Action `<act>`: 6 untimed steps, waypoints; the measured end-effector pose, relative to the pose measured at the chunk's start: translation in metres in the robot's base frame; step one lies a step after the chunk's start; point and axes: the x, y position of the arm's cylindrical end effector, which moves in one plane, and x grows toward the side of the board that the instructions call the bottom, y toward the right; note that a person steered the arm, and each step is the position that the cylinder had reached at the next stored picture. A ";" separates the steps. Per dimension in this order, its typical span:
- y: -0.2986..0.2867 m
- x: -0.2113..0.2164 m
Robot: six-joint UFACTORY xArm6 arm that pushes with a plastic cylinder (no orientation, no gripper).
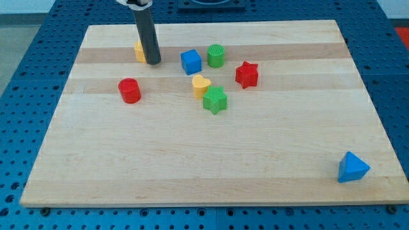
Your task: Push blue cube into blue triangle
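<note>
The blue cube (pixel 190 61) sits on the wooden board (pixel 211 160) near the view's top, left of centre. The blue triangle (pixel 352 168) lies far off at the view's bottom right corner of the board. My tip (pixel 153 62) rests on the board to the left of the blue cube, about a block's width away from it. The rod partly hides a yellow block (pixel 139 51) just behind it on the left; its shape cannot be made out.
A green cylinder (pixel 216 55) stands right beside the blue cube on its right. A red star (pixel 246 74), a yellow heart (pixel 201 84) and a green star (pixel 215 99) lie below and right of the cube. A red cylinder (pixel 130 90) sits at the left.
</note>
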 end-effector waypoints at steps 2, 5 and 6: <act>0.003 0.000; 0.031 -0.010; 0.048 -0.007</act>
